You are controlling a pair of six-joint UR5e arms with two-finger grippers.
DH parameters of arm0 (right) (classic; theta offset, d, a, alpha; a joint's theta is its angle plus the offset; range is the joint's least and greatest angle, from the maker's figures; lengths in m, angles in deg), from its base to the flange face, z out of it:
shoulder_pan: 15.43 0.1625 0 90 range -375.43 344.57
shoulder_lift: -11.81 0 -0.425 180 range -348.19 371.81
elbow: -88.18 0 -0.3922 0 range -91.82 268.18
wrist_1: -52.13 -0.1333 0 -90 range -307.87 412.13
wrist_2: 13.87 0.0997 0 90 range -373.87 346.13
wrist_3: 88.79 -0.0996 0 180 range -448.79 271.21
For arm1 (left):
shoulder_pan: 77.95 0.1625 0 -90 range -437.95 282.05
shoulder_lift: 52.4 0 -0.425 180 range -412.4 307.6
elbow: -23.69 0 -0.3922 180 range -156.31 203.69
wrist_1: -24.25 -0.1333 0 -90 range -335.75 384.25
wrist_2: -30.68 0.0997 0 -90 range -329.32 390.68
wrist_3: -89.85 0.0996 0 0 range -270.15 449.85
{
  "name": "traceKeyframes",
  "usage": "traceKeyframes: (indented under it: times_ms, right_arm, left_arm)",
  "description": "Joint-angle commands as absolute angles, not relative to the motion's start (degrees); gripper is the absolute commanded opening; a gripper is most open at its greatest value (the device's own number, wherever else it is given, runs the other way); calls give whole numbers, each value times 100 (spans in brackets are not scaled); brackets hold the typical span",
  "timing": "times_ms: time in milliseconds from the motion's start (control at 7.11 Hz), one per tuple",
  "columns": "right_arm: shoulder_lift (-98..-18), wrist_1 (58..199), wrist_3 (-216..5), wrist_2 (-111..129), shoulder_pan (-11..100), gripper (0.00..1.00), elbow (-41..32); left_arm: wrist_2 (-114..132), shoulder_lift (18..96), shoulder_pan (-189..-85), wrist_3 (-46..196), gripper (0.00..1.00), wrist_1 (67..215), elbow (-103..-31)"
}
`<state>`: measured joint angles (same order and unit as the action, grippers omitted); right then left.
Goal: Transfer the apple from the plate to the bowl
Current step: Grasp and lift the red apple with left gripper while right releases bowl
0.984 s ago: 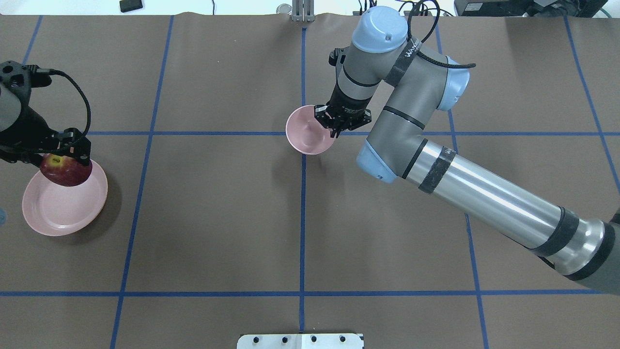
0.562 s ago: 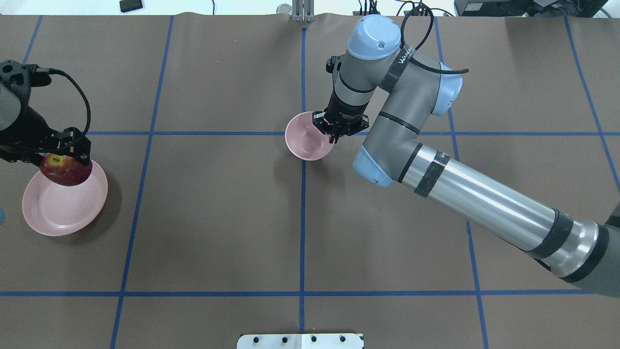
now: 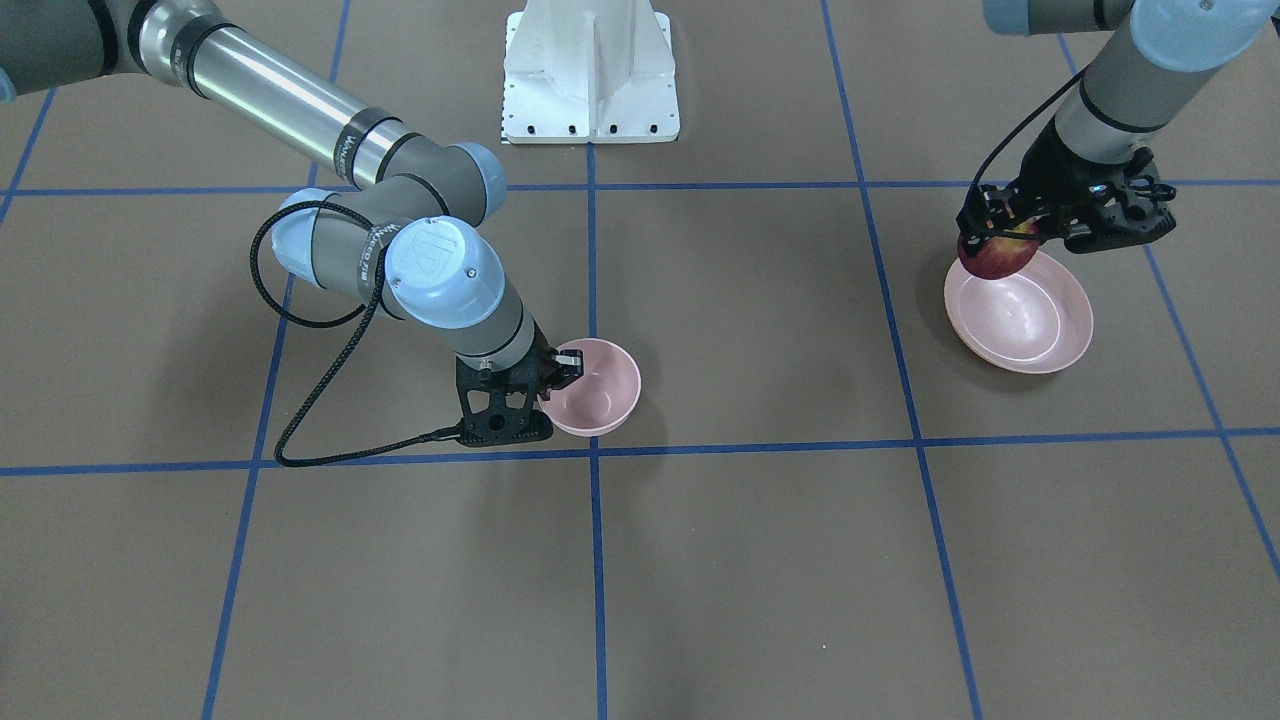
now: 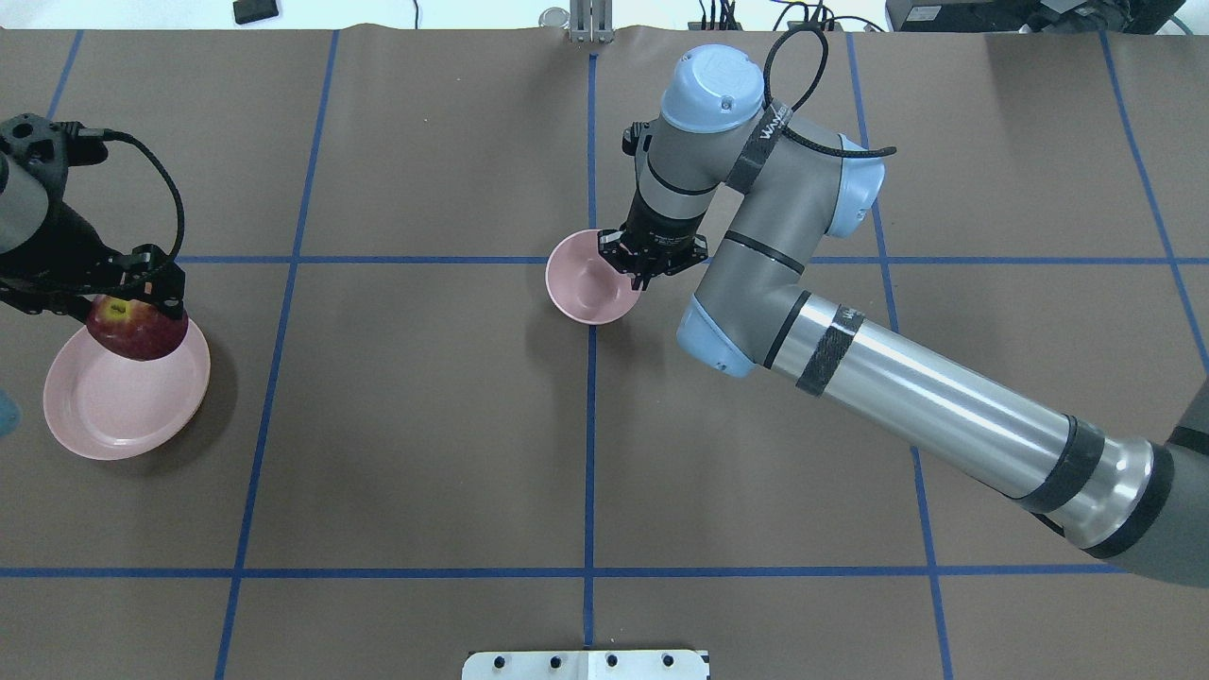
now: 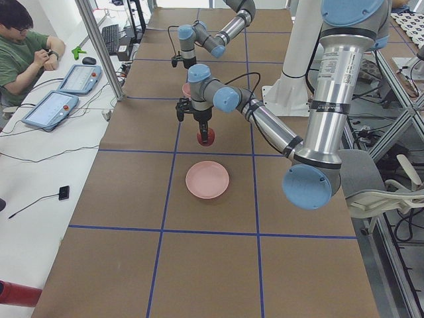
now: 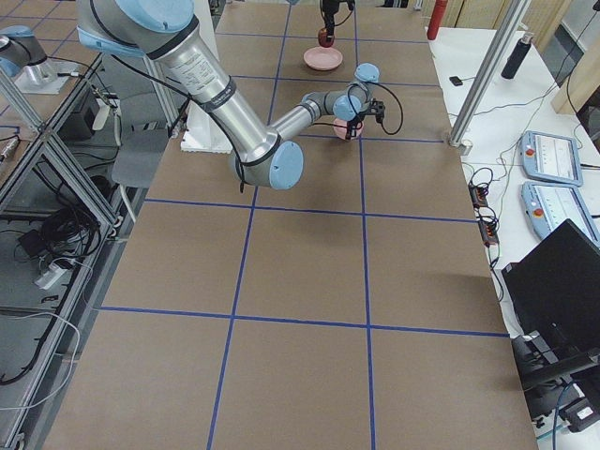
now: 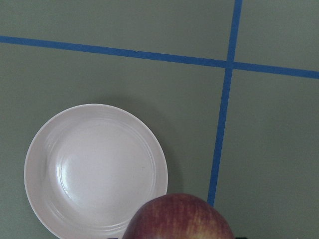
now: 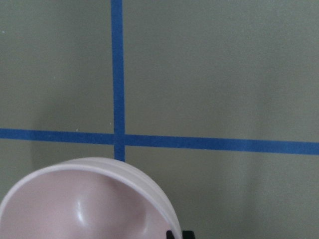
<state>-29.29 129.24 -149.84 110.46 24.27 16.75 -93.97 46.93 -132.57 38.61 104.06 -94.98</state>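
The dark-red apple hangs in my left gripper, which is shut on it above the far rim of the wide pale-pink plate. The front-facing view shows the apple clear of the plate. In the left wrist view the apple fills the bottom edge, with the plate below it. The small deep bowl is near the table's middle. My right gripper is shut on its right rim. It also shows in the front-facing view and the right wrist view.
Blue tape lines cross the brown table. A white mounting base stands at the robot's edge. An operator sits beside tablets past the far edge. A red bottle lies at the table's left end.
My right arm has carried the bowl a little lower and closer to me. My left gripper has shifted slightly right with the apple still in it.
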Motion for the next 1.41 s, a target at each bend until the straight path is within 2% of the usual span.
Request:
traceKeyframes:
  times_ms: [0,141,281,422,703,984,1266]
  right_arm:
    - [-2906,12894,-15014,10979,2377,0,1690]
    - [-2905,12851,-15014,10953,2360,15,1699]
    - [-2905,12728,-15023,10849,2325,41,1742]
    - [-2897,12692,-15040,10769,2316,99,1734]
    - [-2722,12770,-15311,10847,2507,100,1577]
    - [-2834,13312,-15122,10961,3024,100,1226]
    - [-3517,14278,-13055,10952,3560,100,200]
  left_arm:
    - [-9447,4779,-13253,3843,0,10371,-9452]
    - [-9447,4779,-13244,3834,0,10371,-9452]
    - [-9447,4779,-13244,3834,0,10371,-9443]
    - [-9447,4945,-13244,3808,0,10371,-9356]
    - [-9465,5759,-13218,3241,0,10344,-8954]
    - [-9465,6455,-12746,2327,0,10370,-8794]
    - [-9395,7604,-12219,1326,0,10423,-7962]
